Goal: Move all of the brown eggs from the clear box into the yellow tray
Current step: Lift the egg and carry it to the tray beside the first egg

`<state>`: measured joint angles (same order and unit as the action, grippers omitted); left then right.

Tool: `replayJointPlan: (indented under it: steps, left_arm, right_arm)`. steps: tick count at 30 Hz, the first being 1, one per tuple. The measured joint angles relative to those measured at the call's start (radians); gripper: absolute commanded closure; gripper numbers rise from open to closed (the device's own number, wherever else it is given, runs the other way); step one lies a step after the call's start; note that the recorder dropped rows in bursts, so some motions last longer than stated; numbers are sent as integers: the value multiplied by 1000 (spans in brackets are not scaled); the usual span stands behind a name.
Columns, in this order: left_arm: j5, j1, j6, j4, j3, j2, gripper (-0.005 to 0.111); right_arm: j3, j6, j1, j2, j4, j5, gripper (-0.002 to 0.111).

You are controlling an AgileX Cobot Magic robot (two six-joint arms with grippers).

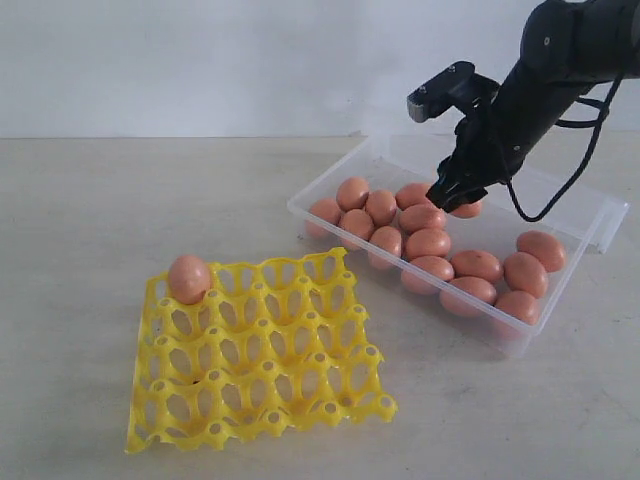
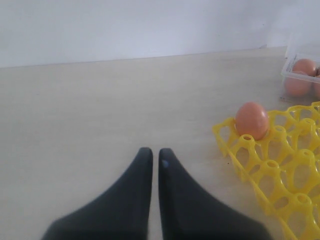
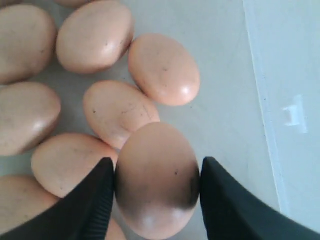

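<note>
The right gripper point(image 3: 157, 162) pinches an egg point(image 3: 156, 192) between its fingers, above the box point(image 1: 325, 178) near its far side (the other eggs point(image 1: 428, 243) lie loose below). A lone egg point(image 1: 189, 277) sits in the tray's point(image 1: 270, 415) far corner cup. The left gripper point(image 2: 155, 153), fingers pressed nearly together, is near the tray.

brown eggs point(image 1: 428, 243) crowding clear box point(image 1: 325, 177) (bare floor along far wall), yellow tray point(image 1: 300, 395) mostly free

Tray point(image 1: 262, 372): lower left of frame; egg point(image 1: 189, 278) in its upper-left corner cup. Box point(image 1: 330, 175): upper right; eggs point(image 1: 428, 243) inside.
</note>
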<state>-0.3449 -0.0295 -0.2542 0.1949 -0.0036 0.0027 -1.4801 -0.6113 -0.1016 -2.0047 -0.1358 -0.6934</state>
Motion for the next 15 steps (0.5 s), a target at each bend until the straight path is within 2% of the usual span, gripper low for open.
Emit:
replayJointPlan:
  steps: [2,5,11,15]
  left_arm:
    - [0,0,0,0,0,0,103]
    - [0,0,0,0,0,0,103]
    - [0,0,0,0,0,0,103]
    - [0,0,0,0,0,0,103]
  right_arm:
    - [2,-2,0,12,-52,23,108]
    - [1,-90,0,43,-244,58,108]
    - [14,-526,0,89,-936,-2,108]
    - [110,-777,0,116,-1354,-86,109]
